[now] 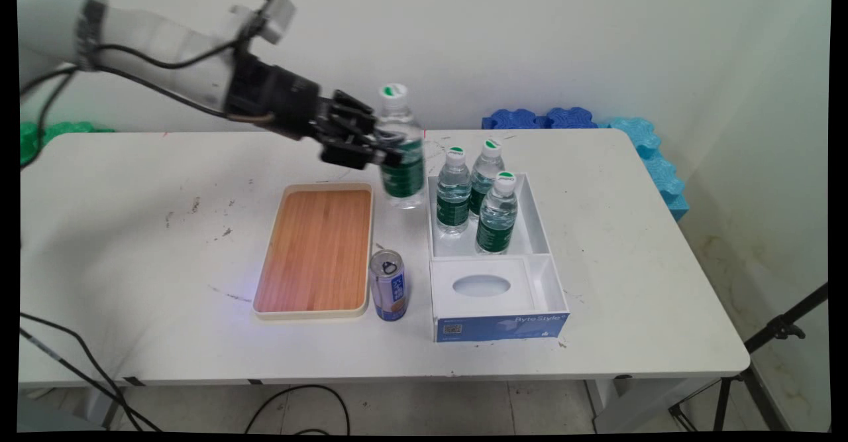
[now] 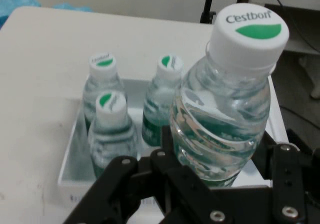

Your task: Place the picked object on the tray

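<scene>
My gripper (image 1: 387,150) is shut on a clear water bottle (image 1: 401,157) with a green label and white cap, held upright in the air above the table, just left of a white box (image 1: 540,230). In the hand view the held water bottle (image 2: 225,109) fills the right of centre, clamped between the fingers (image 2: 170,144). Three more water bottles (image 1: 474,193) stand in the white box's far compartment, seen beyond the gripper (image 2: 220,179) as three bottles (image 2: 130,114).
A wooden tray (image 1: 317,250) with a cream rim lies left of the box. A blue drink can (image 1: 388,285) stands upright by the tray's near right corner. A tissue box (image 1: 497,296) sits in the white box's near part. Blue foam pieces (image 1: 636,144) lie at the table's far right.
</scene>
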Robot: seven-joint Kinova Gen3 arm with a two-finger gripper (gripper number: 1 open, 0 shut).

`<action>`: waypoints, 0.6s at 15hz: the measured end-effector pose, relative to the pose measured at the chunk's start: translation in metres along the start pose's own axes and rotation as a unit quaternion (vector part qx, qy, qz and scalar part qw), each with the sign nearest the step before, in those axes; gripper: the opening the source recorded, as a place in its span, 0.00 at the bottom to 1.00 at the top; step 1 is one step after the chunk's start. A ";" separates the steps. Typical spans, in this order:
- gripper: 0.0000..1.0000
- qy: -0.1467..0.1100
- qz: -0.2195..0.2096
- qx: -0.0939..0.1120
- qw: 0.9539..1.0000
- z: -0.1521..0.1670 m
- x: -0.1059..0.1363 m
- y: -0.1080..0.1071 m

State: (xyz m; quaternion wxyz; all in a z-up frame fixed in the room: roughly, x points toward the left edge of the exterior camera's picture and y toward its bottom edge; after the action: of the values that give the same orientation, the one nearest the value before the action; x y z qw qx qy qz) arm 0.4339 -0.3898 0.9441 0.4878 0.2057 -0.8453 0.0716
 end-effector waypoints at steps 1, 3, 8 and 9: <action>0.00 -0.004 0.002 -0.001 1.000 -0.012 -0.005 0.001; 0.00 -0.015 0.006 -0.002 1.000 -0.036 -0.023 0.003; 0.00 -0.035 0.015 0.000 0.999 -0.070 -0.072 0.007; 0.00 -0.038 0.019 0.000 0.999 -0.073 -0.083 0.007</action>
State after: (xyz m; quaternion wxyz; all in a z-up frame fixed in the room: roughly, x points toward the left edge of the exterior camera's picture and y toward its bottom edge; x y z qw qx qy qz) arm 0.5257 -0.3372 0.9111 0.4535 0.1925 -0.8671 0.0732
